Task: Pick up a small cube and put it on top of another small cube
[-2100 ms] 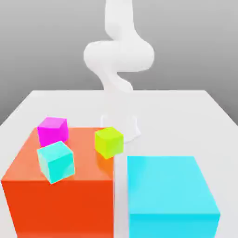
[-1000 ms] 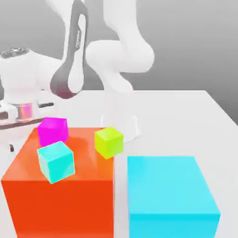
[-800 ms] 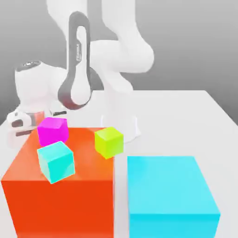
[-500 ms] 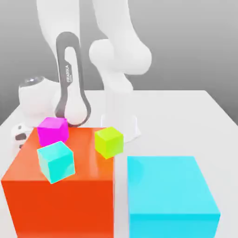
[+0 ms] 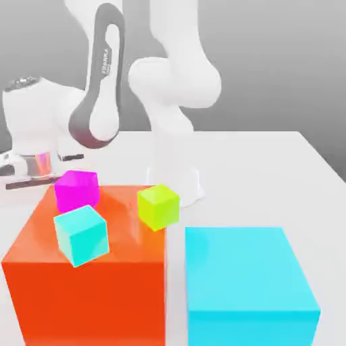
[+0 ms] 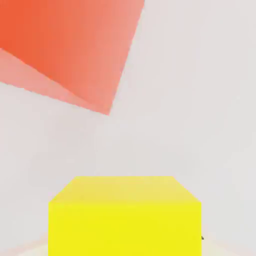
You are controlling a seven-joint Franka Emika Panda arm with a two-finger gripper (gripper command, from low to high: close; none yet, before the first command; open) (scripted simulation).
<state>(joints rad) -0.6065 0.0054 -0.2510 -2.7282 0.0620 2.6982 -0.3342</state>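
Yellow, pure and saturated: the small cube (image 6: 125, 215) sits close under the hand camera, its top face and one side face showing, with pale tabletop (image 6: 190, 100) beyond it. We read the hand as closed only to the cube's width, clamped on the small cube, which stays close in front of the camera. We cannot see the fingers themselves in that view. Past the cube, a corner of the large orange-red block (image 6: 70, 45) shows, apart from the cube.

In the exterior view the hand (image 5: 30, 165) is at that view's left, just behind the far left corner of the large orange-red block (image 5: 88, 284), above the tabletop (image 5: 257, 169). We see a pink-tinted cylindrical piece and a flat grey part at the wrist; the yellow cube is hidden from this side.

On top of the orange-red block stand three small cubes:
- magenta cube (image 5: 76, 189), at the far left corner;
- cyan small cube (image 5: 82, 234), tilted, near the front;
- lime yellow-green cube (image 5: 159, 206), at the block's right edge.

None of the three touches another. To the exterior view's right stands a large cyan block (image 5: 246, 284), separated from the orange-red one by a narrow gap. The white arm (image 5: 172, 81) rises from its base behind the blocks.
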